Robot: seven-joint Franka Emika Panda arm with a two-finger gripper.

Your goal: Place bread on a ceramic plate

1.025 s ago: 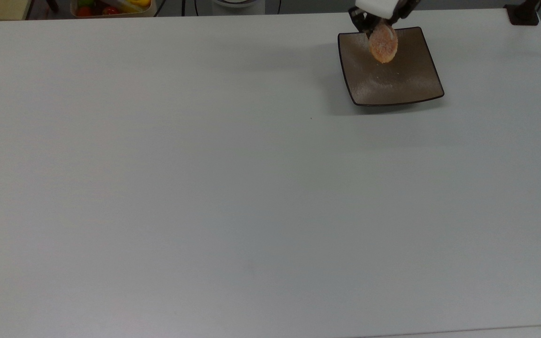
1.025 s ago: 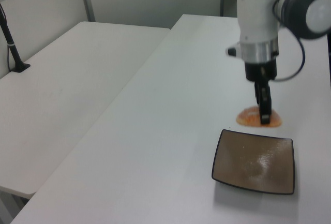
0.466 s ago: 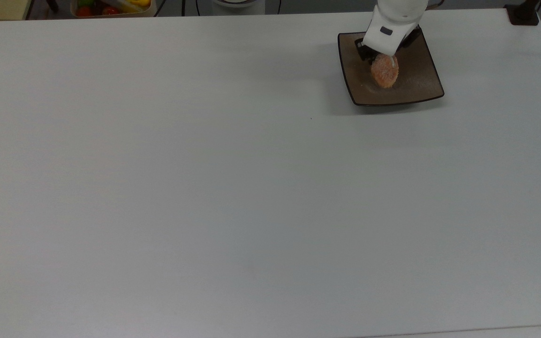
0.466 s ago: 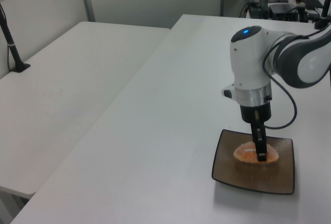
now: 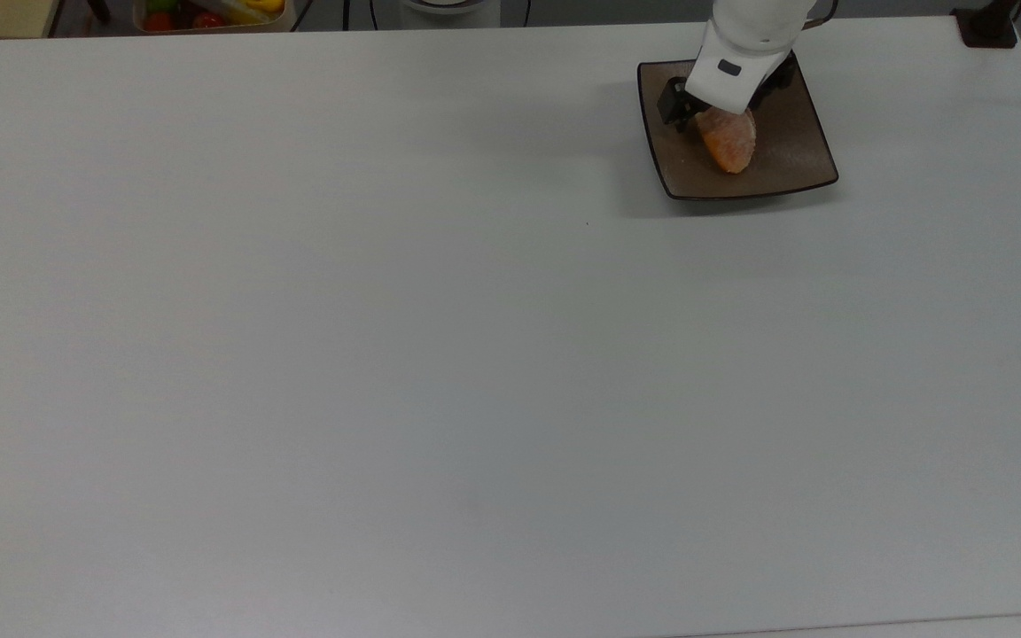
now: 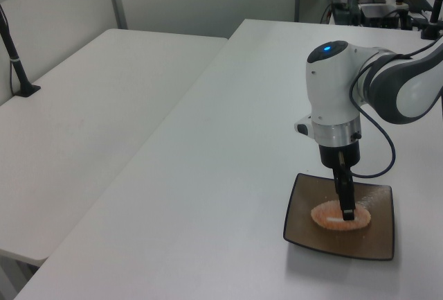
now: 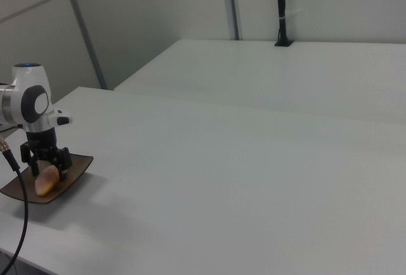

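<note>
On my white table (image 5: 386, 354) the plate (image 5: 794, 159) sits near the top view's upper right corner. The bread (image 5: 728, 144) lies on the plate's middle. My gripper (image 5: 713, 113) stands low over it, fingers spread apart astride the roll, released as I judge. I'd lift straight up, slowly, so neither finger drags the roll off.

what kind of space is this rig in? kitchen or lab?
Likely a lab or office workspace, not a kitchen: plain white tables, partition walls, a black pole mount clamped on the neighbouring table, desks with electronics behind.
</note>
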